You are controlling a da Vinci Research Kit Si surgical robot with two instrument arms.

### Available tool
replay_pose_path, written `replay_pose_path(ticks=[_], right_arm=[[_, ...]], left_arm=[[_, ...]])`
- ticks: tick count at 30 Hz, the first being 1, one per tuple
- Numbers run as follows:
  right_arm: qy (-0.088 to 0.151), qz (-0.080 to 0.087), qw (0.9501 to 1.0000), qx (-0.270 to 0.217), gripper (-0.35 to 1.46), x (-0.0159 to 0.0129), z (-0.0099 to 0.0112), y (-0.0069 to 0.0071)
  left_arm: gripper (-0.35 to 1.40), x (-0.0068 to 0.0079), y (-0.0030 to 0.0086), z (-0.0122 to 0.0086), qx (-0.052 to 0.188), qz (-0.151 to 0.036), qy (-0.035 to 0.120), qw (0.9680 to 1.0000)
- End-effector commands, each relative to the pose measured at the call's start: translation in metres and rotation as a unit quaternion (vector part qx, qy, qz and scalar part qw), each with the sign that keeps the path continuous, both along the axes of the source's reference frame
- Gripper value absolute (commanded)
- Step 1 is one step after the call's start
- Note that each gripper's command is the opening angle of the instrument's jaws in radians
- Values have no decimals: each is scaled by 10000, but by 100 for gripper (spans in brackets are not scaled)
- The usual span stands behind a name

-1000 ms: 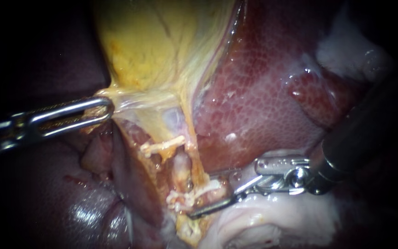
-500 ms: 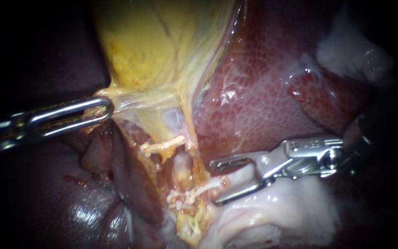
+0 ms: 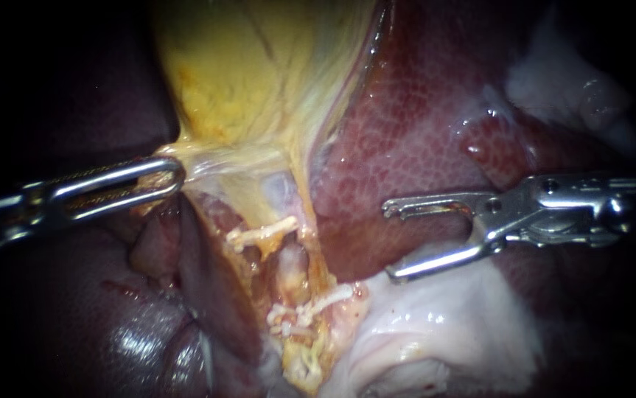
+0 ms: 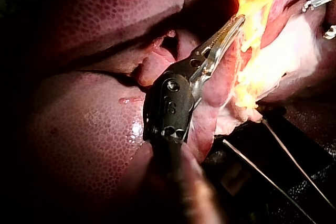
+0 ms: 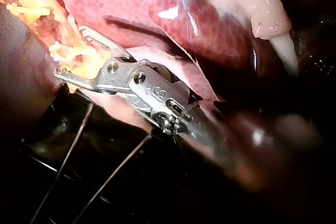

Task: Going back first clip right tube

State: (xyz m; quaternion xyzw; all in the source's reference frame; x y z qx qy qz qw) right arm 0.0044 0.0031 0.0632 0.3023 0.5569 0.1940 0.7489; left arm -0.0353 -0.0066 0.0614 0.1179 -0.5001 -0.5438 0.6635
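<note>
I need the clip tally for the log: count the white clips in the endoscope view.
2. The upper clip lies across the tube just below the gallbladder; the lower clip sits further down, beside the pale tissue. The lower one looks bunched, so another may hide there.

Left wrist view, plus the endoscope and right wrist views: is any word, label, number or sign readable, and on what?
No text can be quoted from any view but the left wrist view.
On the left instrument: a small stamped mark on its dark wrist joint, which looks like "IS".
On the right instrument: bare metal, jaws open, nothing readable.
On the liver, gallbladder and clips: no writing.
</note>
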Motion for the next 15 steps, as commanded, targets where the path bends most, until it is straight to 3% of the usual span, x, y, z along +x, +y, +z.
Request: replay_pose_path(ticks=[1,9,15], right_arm=[[16,18,10000,12,60,0,-1,0],[37,39,10000,16,60,0,-1,-1],[37,39,10000,15,60,0,-1,-1]], left_arm=[[-35,-1,-1,2,-5,-3,6,10000],[-35,-19,-8,38,42,28,86,10000],[-35,-48,-4,61,91,122,123,9998]])
